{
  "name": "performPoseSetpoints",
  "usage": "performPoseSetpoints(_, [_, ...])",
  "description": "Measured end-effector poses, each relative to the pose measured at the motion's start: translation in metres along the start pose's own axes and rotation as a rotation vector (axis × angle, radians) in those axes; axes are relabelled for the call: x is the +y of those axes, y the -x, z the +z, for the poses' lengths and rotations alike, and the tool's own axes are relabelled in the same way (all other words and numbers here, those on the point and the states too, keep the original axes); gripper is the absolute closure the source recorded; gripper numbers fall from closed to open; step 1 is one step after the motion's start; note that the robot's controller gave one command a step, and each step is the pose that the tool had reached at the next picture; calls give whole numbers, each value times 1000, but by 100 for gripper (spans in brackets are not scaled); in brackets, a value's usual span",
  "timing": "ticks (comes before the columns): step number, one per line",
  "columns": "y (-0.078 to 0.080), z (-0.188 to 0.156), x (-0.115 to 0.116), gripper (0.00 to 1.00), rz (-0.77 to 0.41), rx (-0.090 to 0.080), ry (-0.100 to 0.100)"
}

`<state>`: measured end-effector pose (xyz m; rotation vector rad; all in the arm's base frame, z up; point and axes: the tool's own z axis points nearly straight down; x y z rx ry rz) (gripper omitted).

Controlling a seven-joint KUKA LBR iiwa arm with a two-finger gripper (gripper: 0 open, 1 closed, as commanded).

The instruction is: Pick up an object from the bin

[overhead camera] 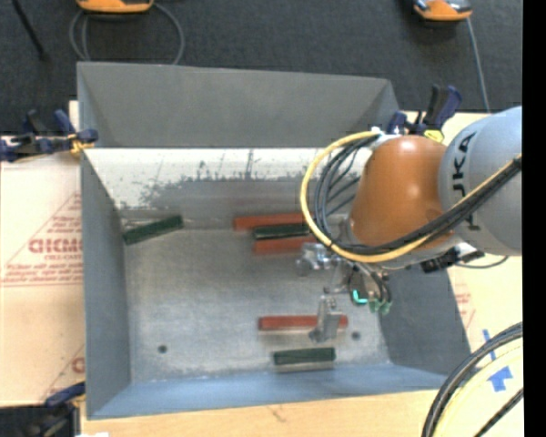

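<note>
Item 1, red bar (pixel 287 322): a flat, narrow red strip lying lengthwise on the bin floor, in the near right part of the bin. My gripper (pixel 327 328) is down at its right end, over the strip where it meets the floor. Whether my jaws are open or closed on it I cannot tell from this angle, nor whether they touch the strip.

Item 2, near green bar (pixel 303 357): a dark green strip of like shape, just beside the red bar on the near side, parallel to it and close to the bin's near wall.

Item 3, far red bar (pixel 266 221): a second red strip, toward the far wall, its right end hidden under my wrist.

Item 4, far green bar (pixel 280 238): a dark green strip lying just beside the far red bar on its near side; whether the two touch is unclear.

Item 5, left green bar (pixel 152 229): a dark green strip, slightly tilted, at the foot of the left wall, well apart from the others.

Item 6, bin (pixel 105 280): grey metal, sloping walls, scuffed floor.

Item 7, my own fittings: orange cover (pixel 396 194) on the wrist, with looped cables (pixel 320 198) around it.
</note>
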<state>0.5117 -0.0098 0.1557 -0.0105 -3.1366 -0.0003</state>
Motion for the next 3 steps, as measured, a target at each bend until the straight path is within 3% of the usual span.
performPoseSetpoints(1, [8,88,-26,0,-70,0,-1])
performPoseSetpoints(2, [10,84,-25,100,-72,-6,-2])
performPoseSetpoints(3, [29,-51,-12,100,-65,-17,-2])
